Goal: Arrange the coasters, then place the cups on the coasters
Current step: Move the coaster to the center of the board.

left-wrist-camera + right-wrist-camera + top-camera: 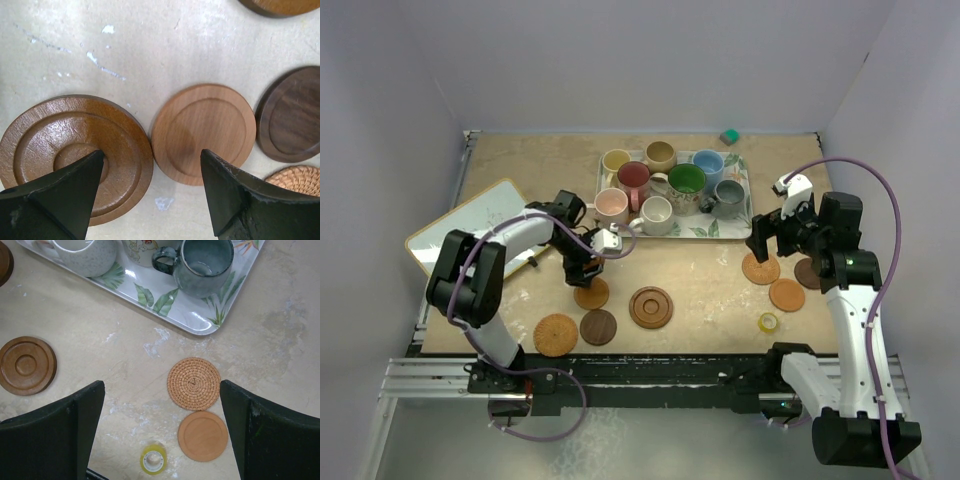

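Several cups stand on the leaf-print tray (pixel 740 228) at the back, among them the green cup (pixel 686 181) and the grey cup (pixel 205 265). My left gripper (pixel 151 152) hovers open and empty low over the seam between a ringed brown coaster (pixel 75 150) and a light wood coaster (pixel 204 132). A dark coaster (pixel 292 120) and a woven coaster (pixel 297 180) lie beside them. The left gripper (pixel 582 270) hides that ringed coaster from above. My right gripper (pixel 162 385) stands open, high above a woven coaster (pixel 194 383) and a light wood coaster (pixel 202 436).
A yellow tape roll (pixel 153 459) lies near the front right. Another ringed coaster (pixel 651 307) sits mid-table, and a dark coaster (pixel 810 273) is partly under the right arm. A whiteboard (pixel 470 225) lies at the left, a small green block (pixel 729 136) at the back wall.
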